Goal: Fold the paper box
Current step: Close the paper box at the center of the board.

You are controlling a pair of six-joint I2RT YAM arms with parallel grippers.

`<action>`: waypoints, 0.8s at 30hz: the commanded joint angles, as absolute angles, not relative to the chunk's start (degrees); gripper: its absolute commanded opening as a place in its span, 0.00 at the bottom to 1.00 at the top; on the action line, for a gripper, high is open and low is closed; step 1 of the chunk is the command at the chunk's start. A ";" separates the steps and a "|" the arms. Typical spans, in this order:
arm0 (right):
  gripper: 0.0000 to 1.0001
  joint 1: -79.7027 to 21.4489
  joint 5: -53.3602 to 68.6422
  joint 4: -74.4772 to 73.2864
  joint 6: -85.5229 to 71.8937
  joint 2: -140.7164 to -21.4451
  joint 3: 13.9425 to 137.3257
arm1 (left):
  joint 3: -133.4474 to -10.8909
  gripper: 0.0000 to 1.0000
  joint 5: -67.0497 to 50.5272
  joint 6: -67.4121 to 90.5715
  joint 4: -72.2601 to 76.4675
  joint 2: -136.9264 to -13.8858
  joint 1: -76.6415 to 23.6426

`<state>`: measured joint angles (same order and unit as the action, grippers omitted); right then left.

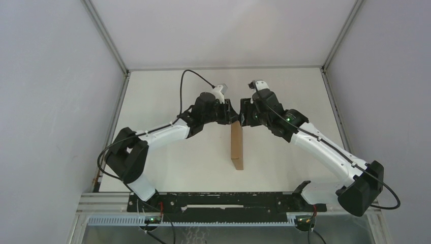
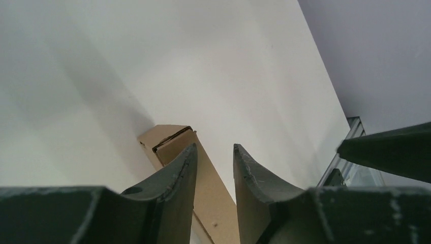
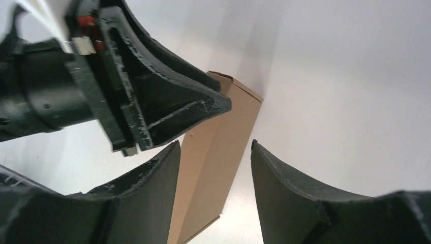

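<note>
The paper box (image 1: pixel 237 147) is a flat brown cardboard mailer standing on its long edge mid-table, closed, its length running front to back. Both grippers meet above its far end. My left gripper (image 1: pixel 232 116) is open; in the left wrist view its fingers (image 2: pixel 215 150) straddle the box's top edge (image 2: pixel 211 183), with a little table showing beside the box at the tips. My right gripper (image 1: pixel 243 116) is partly open, and in the right wrist view (image 3: pixel 216 143) the box (image 3: pixel 226 119) lies below the gap. The left gripper's finger (image 3: pixel 173 101) shows there, just above the box.
The white table (image 1: pixel 173 168) is walled by pale panels on the left, right and back. A black rail (image 1: pixel 223 201) with the arm bases runs along the near edge.
</note>
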<state>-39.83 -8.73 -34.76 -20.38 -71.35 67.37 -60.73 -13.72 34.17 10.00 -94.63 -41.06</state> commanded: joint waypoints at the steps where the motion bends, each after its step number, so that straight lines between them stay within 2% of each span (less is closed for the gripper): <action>1: 0.62 -39.76 -9.93 -36.95 -19.25 -74.19 68.67 | -65.65 0.38 -13.11 30.76 4.06 -92.49 -40.39; 6: 0.63 -38.94 -9.95 -36.52 -19.75 -75.51 68.36 | -65.48 0.38 -13.36 30.00 3.16 -91.80 -39.22; 18: 0.65 -34.57 -3.86 -34.59 -21.04 -77.24 61.75 | -50.08 0.37 -11.90 32.49 9.79 -88.75 -38.05; 24: 0.64 -35.08 -0.78 -33.65 -21.49 -78.66 57.41 | -45.97 0.37 -8.82 31.16 7.42 -84.40 -35.22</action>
<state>-34.35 -3.70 -35.94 -20.71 -78.15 59.05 -48.14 -11.81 31.99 6.57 -90.50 -37.67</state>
